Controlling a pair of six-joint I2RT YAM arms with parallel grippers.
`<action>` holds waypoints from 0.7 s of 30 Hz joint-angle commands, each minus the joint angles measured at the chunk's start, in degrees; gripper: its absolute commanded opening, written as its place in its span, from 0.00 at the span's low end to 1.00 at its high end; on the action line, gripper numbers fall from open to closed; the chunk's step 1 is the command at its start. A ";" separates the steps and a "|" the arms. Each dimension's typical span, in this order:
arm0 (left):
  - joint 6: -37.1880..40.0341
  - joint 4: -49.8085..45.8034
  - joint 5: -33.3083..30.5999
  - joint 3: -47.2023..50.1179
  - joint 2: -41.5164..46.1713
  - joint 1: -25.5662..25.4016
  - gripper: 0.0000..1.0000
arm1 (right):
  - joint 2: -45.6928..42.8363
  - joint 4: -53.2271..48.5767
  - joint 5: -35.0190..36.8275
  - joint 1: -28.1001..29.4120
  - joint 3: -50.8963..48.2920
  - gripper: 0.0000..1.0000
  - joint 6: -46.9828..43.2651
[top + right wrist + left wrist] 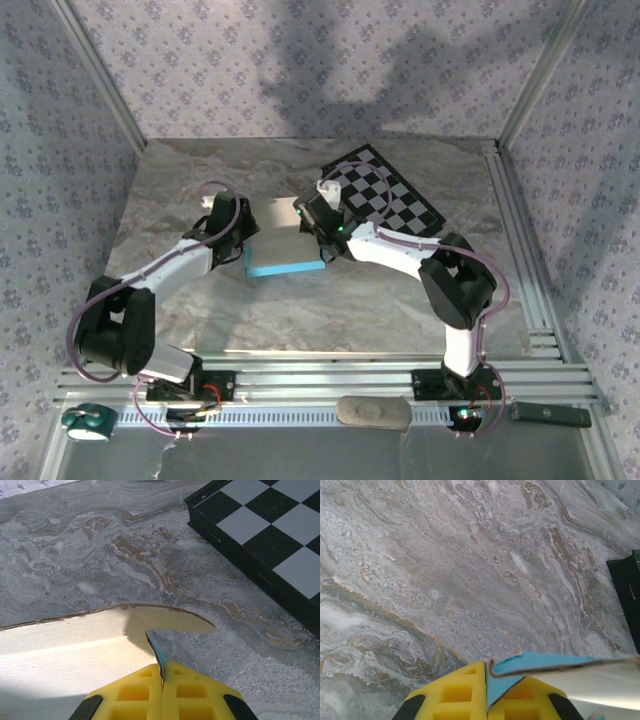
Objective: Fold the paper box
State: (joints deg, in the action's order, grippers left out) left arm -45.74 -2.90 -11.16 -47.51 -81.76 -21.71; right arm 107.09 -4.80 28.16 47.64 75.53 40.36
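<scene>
You have the paper box [285, 250] lying crosswise, left gripper [486, 666] clenched on its left edge, right gripper [162, 667] clenched on its right edge; both equally near.

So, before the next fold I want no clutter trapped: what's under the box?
Marbled table shows beneath the box at its two pinched edges in the wrist views. Whatever lies under its middle is covered by the cardboard itself.
</scene>
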 commanded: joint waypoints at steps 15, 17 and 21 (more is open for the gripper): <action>-4.29 9.75 -6.72 10.92 11.03 -8.12 0.00 | -5.37 7.63 12.10 8.42 -14.94 0.00 5.59; -4.41 11.15 -7.59 12.37 11.91 -8.60 0.00 | -5.64 8.32 12.52 8.74 -16.10 0.00 5.92; -3.83 13.99 -8.81 15.04 13.93 -9.89 0.00 | -6.69 8.82 14.66 9.74 -17.76 0.00 6.36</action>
State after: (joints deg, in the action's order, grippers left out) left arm -48.10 3.90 -19.07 -33.12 -70.26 -30.50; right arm 100.97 6.02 41.43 56.23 59.94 44.82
